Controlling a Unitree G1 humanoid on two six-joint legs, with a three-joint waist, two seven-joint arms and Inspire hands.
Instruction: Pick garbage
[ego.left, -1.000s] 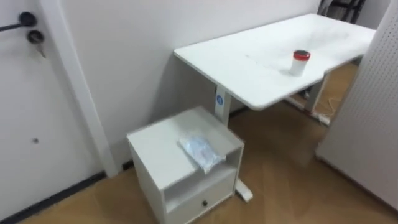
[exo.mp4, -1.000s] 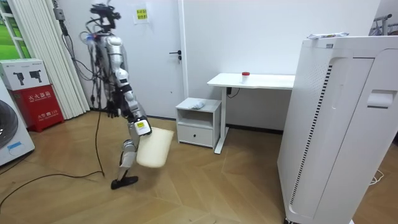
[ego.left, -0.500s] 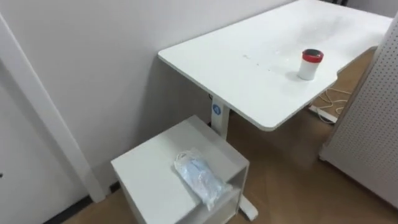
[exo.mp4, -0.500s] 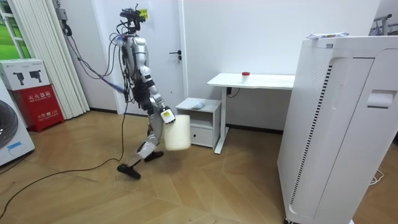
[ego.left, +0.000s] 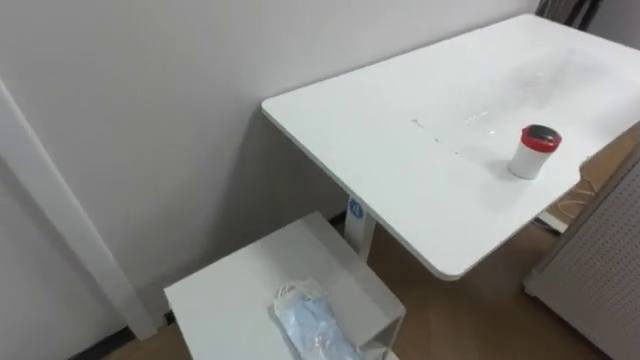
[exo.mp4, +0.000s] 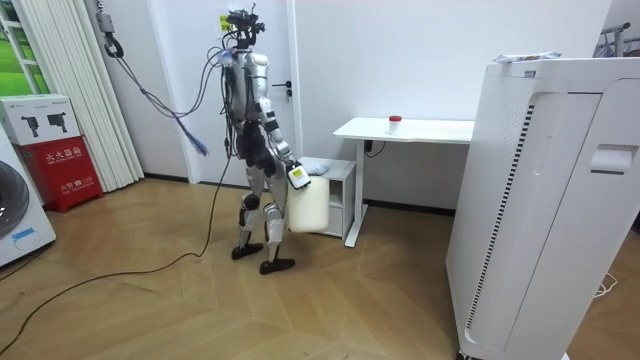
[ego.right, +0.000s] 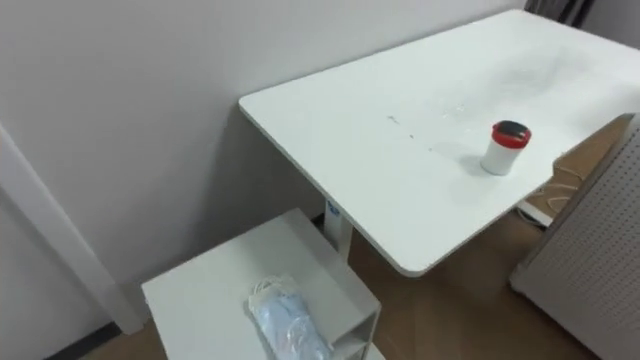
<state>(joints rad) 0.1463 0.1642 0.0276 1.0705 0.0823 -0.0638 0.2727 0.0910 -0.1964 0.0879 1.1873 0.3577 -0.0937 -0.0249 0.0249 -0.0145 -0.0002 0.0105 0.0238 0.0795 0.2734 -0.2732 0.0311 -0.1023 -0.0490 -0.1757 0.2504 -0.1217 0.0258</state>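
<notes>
A crumpled clear plastic wrapper (ego.left: 315, 325) with a bluish tint lies on top of the low white cabinet (ego.left: 235, 295), close to its front edge. A small white jar with a red lid (ego.left: 530, 152) stands on the white desk (ego.left: 400, 150) to the right. In the room view I stand right in front of the cabinet (exo.mp4: 335, 170), facing it and the desk. A white bin (exo.mp4: 308, 205) hangs from my right hand (exo.mp4: 297, 177), held low in front of my legs.
A white wall rises behind the cabinet and desk, with a door frame (ego.left: 60, 210) at the left. A tall white perforated panel (ego.left: 600, 250) stands at the right, seen in the room view as a big white unit (exo.mp4: 540, 200). Wooden floor lies beneath.
I have walked up to the cabinet with the bin swinging along. The eye view has closed in, so wrapper, cabinet and desk look nearer and the door handle has left the picture.
</notes>
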